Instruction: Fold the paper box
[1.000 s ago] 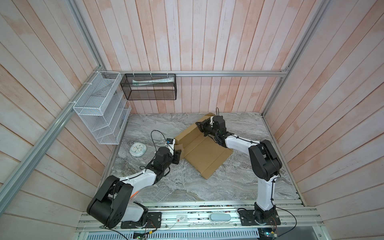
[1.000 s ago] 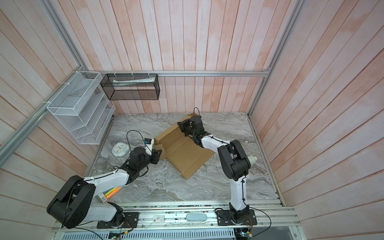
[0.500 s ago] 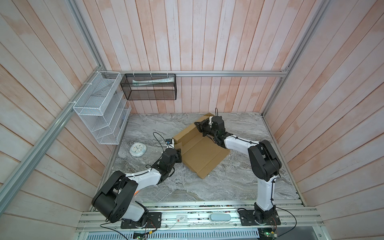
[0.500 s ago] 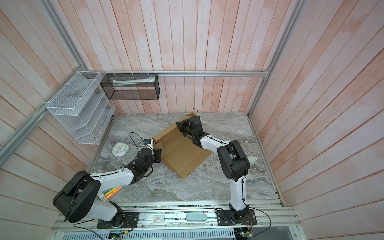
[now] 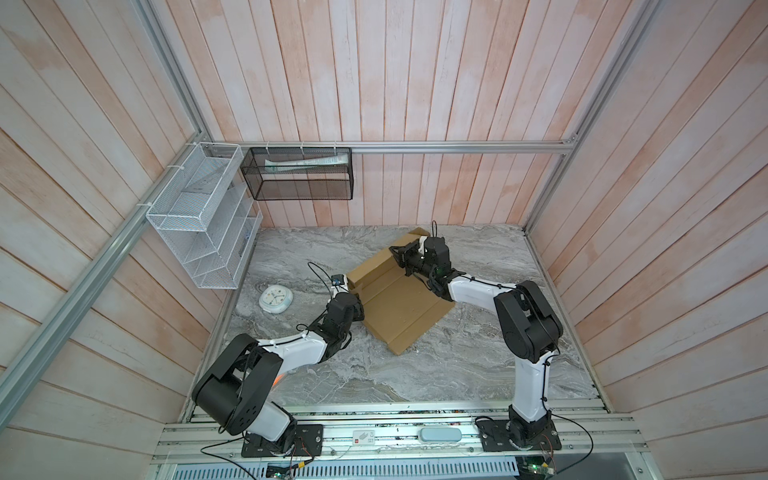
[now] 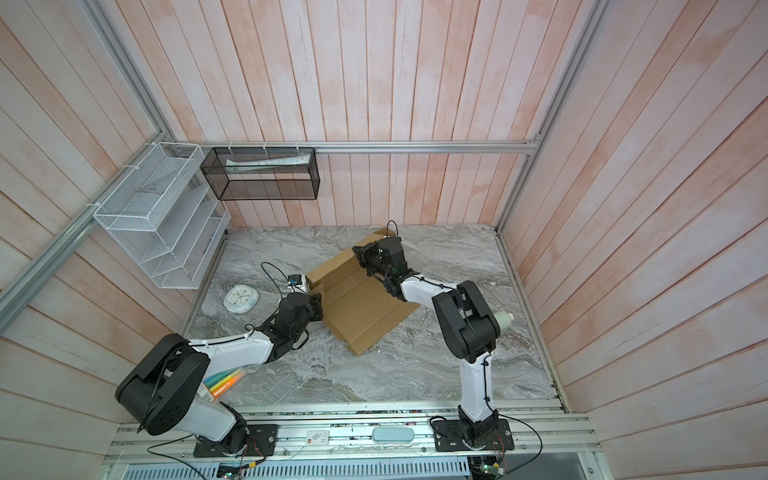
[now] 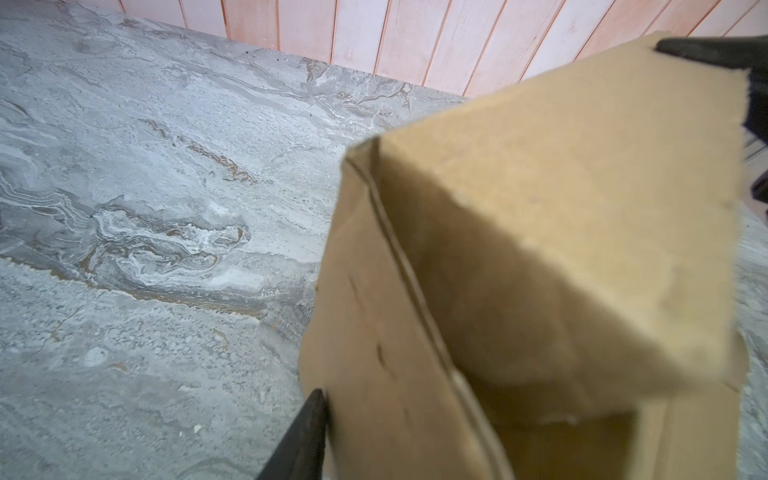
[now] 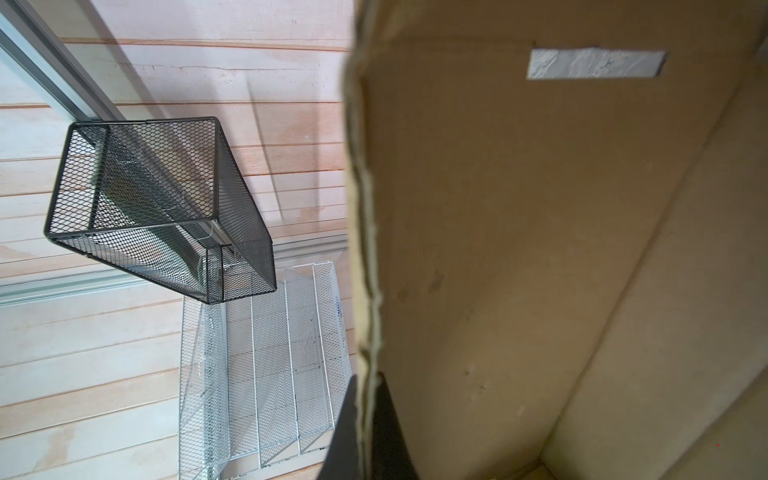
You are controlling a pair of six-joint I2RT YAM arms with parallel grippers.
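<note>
Since a second ago the paper box (image 5: 405,309) has slid slightly toward the left side of the table (image 5: 457,374), and the left arm (image 5: 291,353) has reached further in, up against the box's left end. From where I stand the box is plain brown corrugated cardboard, a die-cut sheet lying mostly flat near the back middle of the grey, marble-veined table, with straight creases across it and one long flap standing up along its far edge, as both top views show (image 6: 365,307). The right jaws are pinched together on the raw, fuzzy top edge of that raised flap near the middle of its length. In the right wrist view the dark fingers (image 8: 390,419) sit on either side of the cardboard (image 8: 540,249), and a narrow cut slot (image 8: 594,62) shows the stone through it. The left jaws are at the flap's left end, by the corner. In the left wrist view one dark finger (image 7: 305,432) touches the outer face of the upright wall (image 7: 561,249) and I cannot make out its mate, so I cannot tell whether they are gripping. A small white clock (image 5: 276,300) lies well apart to the left.
</note>
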